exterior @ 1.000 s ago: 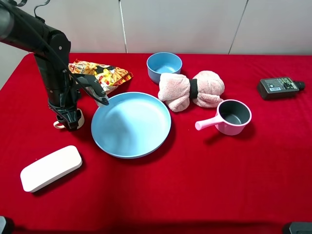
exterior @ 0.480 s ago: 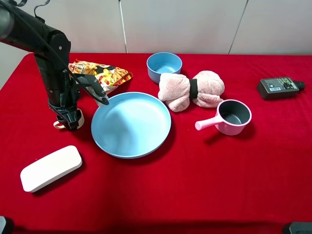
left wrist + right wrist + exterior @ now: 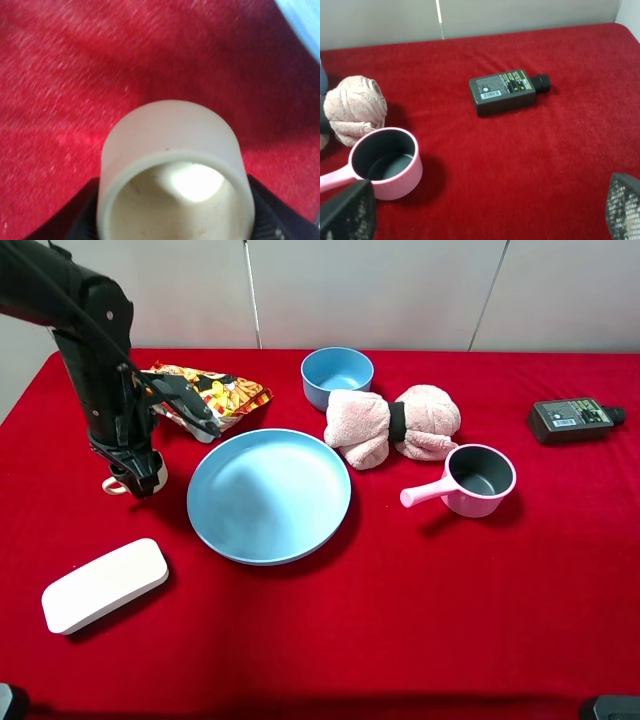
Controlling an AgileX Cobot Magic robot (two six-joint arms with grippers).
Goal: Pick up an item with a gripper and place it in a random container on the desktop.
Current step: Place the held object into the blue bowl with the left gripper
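Lifted slightly since a moment ago, the left gripper [image 3: 137,472] pinches the small cream cup [image 3: 170,145] just above the red tablecloth [image 3: 400,620], beside the plate [image 3: 268,495]. Likely light, rigid, slick, breakable; best held across its wall. The right gripper [image 3: 485,207] stands spread.

No wording can be read here.
The flat black bottle [image 3: 505,91] carries a white barcode patch [image 3: 489,93] and rows of yellowish print, probably a product label, too small to read; the snack bag [image 3: 205,392] shows only blurred colourful printing.
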